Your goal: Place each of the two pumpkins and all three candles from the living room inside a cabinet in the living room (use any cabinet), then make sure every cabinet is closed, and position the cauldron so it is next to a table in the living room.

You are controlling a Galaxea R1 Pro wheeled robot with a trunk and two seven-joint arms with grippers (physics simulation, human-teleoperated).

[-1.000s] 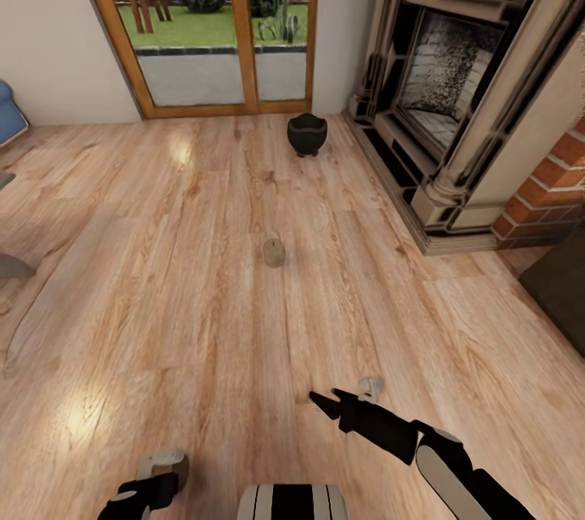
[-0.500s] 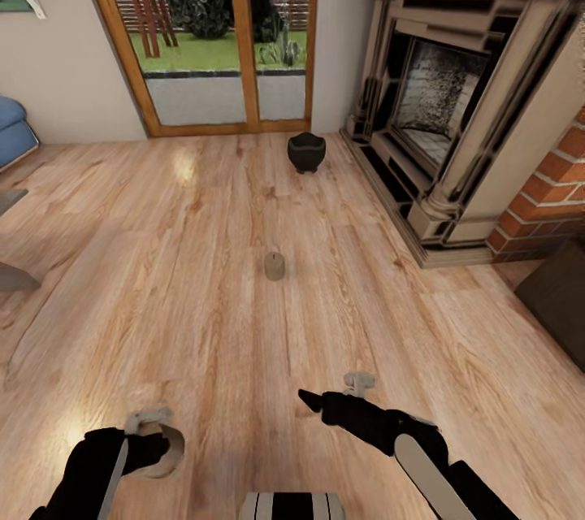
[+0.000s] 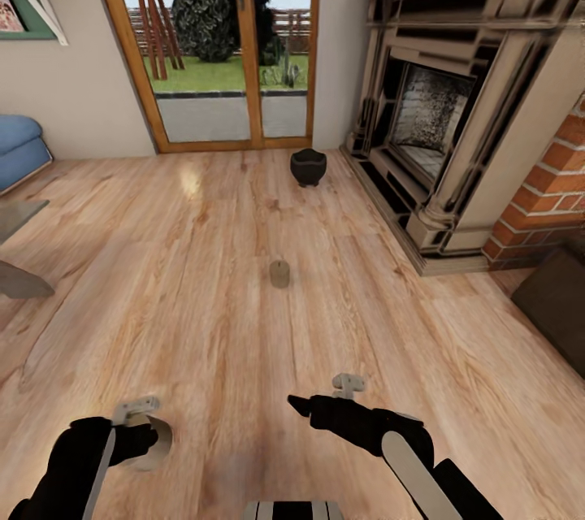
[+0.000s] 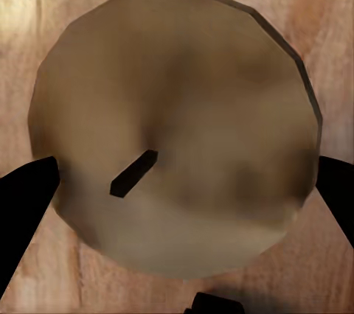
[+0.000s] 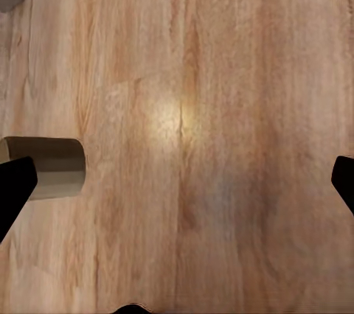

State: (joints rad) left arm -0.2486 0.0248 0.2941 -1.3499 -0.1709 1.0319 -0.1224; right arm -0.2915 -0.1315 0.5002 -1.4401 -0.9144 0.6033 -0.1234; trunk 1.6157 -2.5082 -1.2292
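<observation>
**Left wrist view: candle between the tips, grip not proven**

Left wrist view is showing a candle end-on, wick up, with the left gripper fingertips flanking it; whether they are squeezing it, I cannot tell; a loose hold is risking a drop onto the floor. The right gripper is hanging released, jaws wide over bare boards; a second candle is standing mid-floor; the cauldron is sitting near the fireplace, inviting a bump.

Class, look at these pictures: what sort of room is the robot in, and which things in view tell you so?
Most likely a living room: a large ornate fireplace, wooden glazed doors opening onto a garden, and a blue sofa at the edge, all on a wood floor.
</observation>
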